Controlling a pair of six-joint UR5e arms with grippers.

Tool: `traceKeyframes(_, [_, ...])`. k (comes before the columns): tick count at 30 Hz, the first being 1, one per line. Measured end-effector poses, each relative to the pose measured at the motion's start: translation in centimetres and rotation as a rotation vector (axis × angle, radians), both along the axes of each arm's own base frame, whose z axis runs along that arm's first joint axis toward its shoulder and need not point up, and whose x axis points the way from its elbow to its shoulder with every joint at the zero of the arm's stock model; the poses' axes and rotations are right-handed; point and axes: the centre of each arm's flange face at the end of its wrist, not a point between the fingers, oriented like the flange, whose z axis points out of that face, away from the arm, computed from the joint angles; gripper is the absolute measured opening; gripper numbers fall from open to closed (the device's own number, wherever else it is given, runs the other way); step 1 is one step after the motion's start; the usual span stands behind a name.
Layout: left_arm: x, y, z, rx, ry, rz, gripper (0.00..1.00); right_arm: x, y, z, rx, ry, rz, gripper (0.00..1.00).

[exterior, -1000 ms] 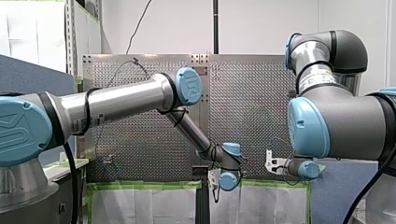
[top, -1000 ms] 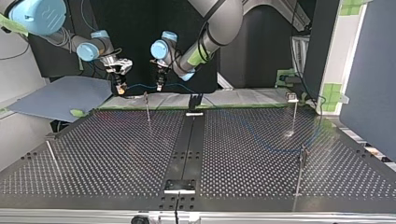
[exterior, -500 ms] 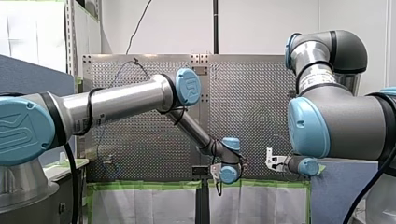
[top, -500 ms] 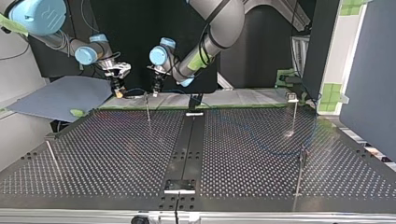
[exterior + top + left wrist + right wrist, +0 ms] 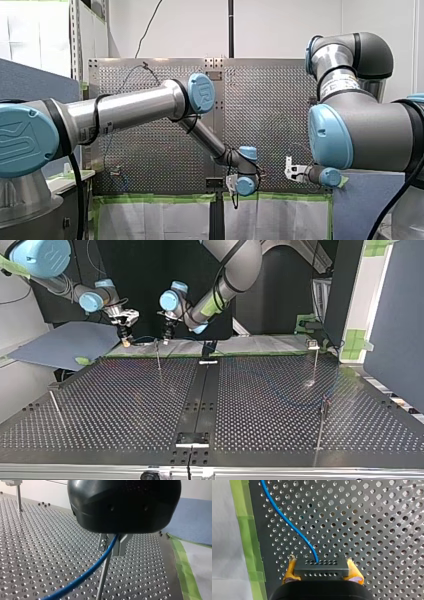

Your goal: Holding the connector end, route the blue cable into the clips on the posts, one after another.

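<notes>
1. Blue cable [image 5: 287, 522]: one end enters the connector [image 5: 321, 570]. From there it leads away ahead of our right gripper [image 5: 321, 566] over the perforated table [image 5: 125, 400]. In the top view it spans the short gap between the two grippers at the upper left of the frame, with its long axis running across the frame along the table's far edge.
2. Connector: a black block with rows of holes, held level.
3. Right gripper: yellow pads pressed on the connector's two ends, clamping it.
4. Left gripper [image 5: 111, 550]: metal fingers drawn close on either side of the cable. As far as we can judge, they grip it.
5. Nearest post [image 5: 102, 577]: a thin rod directly under our left gripper's fingers. In the top view it stands between the grippers, nearer our left one. Its clip is hidden, so we cannot tell whether the cable is seated.
6. Judgement: the move turns on the cable lying crosswise over this post's top. Our left gripper is the one placed to press it in.
7. Further posts [image 5: 316, 362]: well apart, two toward the frame's right and one at its left.
</notes>
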Motion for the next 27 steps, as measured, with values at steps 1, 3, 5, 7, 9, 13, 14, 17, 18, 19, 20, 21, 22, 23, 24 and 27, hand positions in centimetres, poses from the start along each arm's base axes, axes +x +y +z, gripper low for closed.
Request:
traceKeyframes(1, [0.1,0.0,0.0,0.000,0.001,0.000,0.02,0.0,-0.1,0.0,-0.001,-0.002,0.000,0.00])
traceKeyframes(3, [0.1,0.1,0.0,0.001,0.005,-0.002,0.02,0.1,-0.2,0.1,-0.002,-0.005,0.001,0.00])
traceKeyframes(5, [-0.2,0.0,-0.1,0.009,0.013,-0.006,0.02,0.0,-0.3,0.2,-0.002,-0.006,-0.002,0.00])
traceKeyframes(7, [-0.6,-0.1,-0.2,0.019,0.020,-0.011,0.02,0.0,-0.4,0.2,-0.002,-0.006,-0.004,0.00])
traceKeyframes(9, [-1.1,-0.3,-0.3,0.033,0.025,-0.019,0.02,0.0,-0.3,0.1,0.002,-0.001,-0.005,0.00])
traceKeyframes(13, [-1.9,-0.9,-0.4,0.048,0.025,-0.033,0.02,0.0,0.1,-0.1,0.015,0.021,0.001,0.00])
traceKeyframes(14, [-2.1,-1.0,-0.4,0.051,0.025,-0.036,0.02,0.0,0.2,-0.1,0.021,0.031,0.006,0.00])
traceKeyframes(17, [-2.5,-1.3,-0.3,0.057,0.022,-0.041,0.02,0.1,0.7,-0.3,0.035,0.052,0.028,0.00])
traceKeyframes(18, [-2.6,-1.4,-0.3,0.060,0.021,-0.042,0.02,0.2,0.8,-0.3,0.039,0.058,0.037,0.00])
traceKeyframes(19, [-2.7,-1.4,-0.3,0.061,0.021,-0.043,0.02,0.2,0.9,-0.4,0.042,0.064,0.046,0.00])
traceKeyframes(20, [-2.8,-1.5,-0.3,0.062,0.021,-0.043,0.02,0.3,1.1,-0.4,0.044,0.071,0.057,0.00])
traceKeyframes(21, [-2.8,-1.5,-0.3,0.063,0.021,-0.043,0.02,0.3,1.1,-0.4,0.043,0.077,0.063,0.00])
traceKeyframes(22, [-2.9,-1.5,-0.3,0.064,0.021,-0.042,0.02,0.3,1.2,-0.4,0.042,0.081,0.069,0.00])
traceKeyframes(23, [-2.9,-1.5,-0.3,0.064,0.021,-0.041,0.02,0.2,1.2,-0.4,0.041,0.086,0.073,0.00])
traceKeyframes(24, [-2.9,-1.5,-0.3,0.065,0.021,-0.039,0.02,0.2,1.2,-0.4,0.040,0.088,0.076,0.00])
traceKeyframes(27, [-2.7,-1.3,-0.3,0.065,0.021,-0.036,0.02,0.1,1.2,-0.3,0.037,0.090,0.081,0.00])
